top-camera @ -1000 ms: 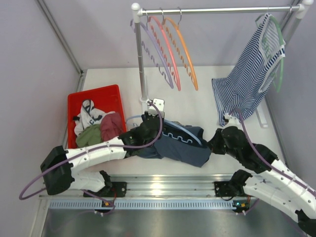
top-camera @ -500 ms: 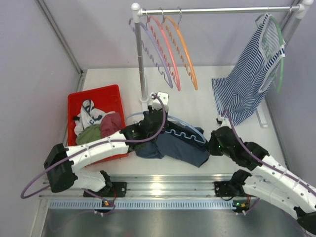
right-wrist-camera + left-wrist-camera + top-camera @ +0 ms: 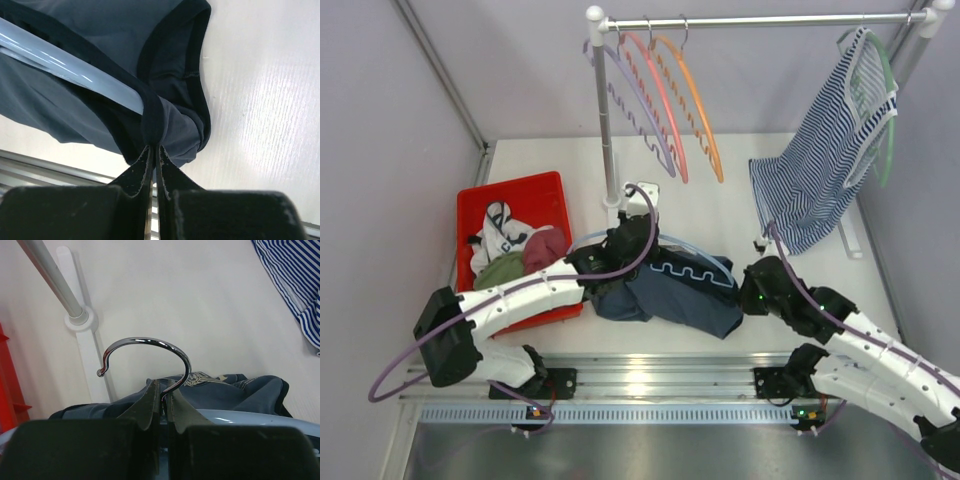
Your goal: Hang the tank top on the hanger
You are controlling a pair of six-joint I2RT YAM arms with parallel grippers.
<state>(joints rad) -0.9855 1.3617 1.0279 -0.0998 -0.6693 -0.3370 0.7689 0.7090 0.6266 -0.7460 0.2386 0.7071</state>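
The dark slate-blue tank top (image 3: 680,297) lies crumpled on the table in front of the arms. The light-blue hanger (image 3: 697,262) arches across it and partly runs inside it. My left gripper (image 3: 632,236) is shut on the stem of the hanger's metal hook (image 3: 145,340); in the left wrist view the left gripper (image 3: 163,390) pinches the wire just above the fabric (image 3: 240,392). My right gripper (image 3: 753,288) is at the top's right end. Seen from the right wrist, that gripper (image 3: 154,149) is shut on a navy strap (image 3: 152,122) looped over the hanger arm (image 3: 75,67).
A red bin (image 3: 513,193) of clothes sits at the left. The rack's pole (image 3: 603,120) stands just behind the left gripper, with purple, pink and orange hangers (image 3: 665,100) on its rail. A blue-and-white striped top (image 3: 820,165) hangs on a green hanger at the right.
My left gripper has carried the hanger's hook farther from the arm bases, toward the rack pole. My right gripper has shifted slightly down with the strap.
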